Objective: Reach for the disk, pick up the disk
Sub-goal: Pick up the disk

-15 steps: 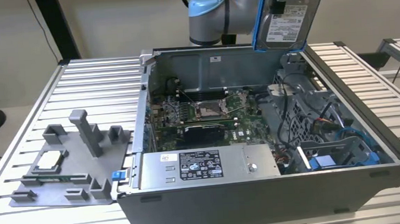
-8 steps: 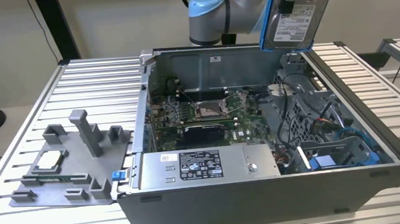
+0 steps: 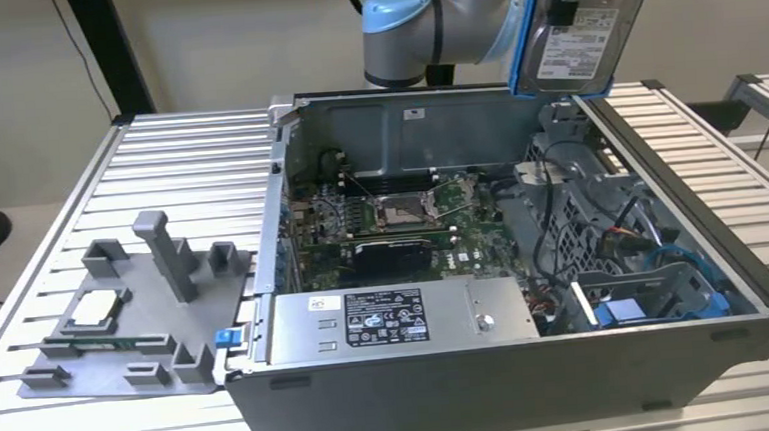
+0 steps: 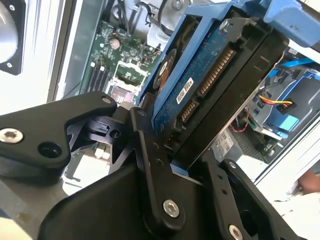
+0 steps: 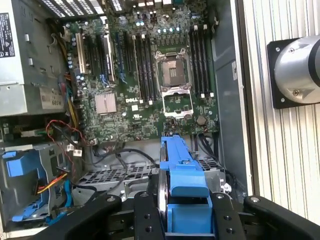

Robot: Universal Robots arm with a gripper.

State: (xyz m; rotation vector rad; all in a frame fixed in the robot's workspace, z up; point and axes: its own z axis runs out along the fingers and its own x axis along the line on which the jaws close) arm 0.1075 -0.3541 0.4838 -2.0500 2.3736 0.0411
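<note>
Now hand (image 4: 192,165) grips disk (image 3: 580,38) above slatted table (image 3: 174,168), apparently beige wall (image 3: 227,40) behind.

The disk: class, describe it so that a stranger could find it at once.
Start at the open computer case on the slatted table. Above its back wall, the tool holds the disk upright, clear of the case. Unlike the labelled grey box inside, it has blue rails.

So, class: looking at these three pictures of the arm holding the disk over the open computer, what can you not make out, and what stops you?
- Top of the disk: cut off by the exterior view's upper edge.
- Gripper where it meets the disk: cut off by the first wrist view's lower edge.
- Disk labelled face: turned away in the second wrist view.
- Part of the motherboard: hidden by gripper and disk.
</note>
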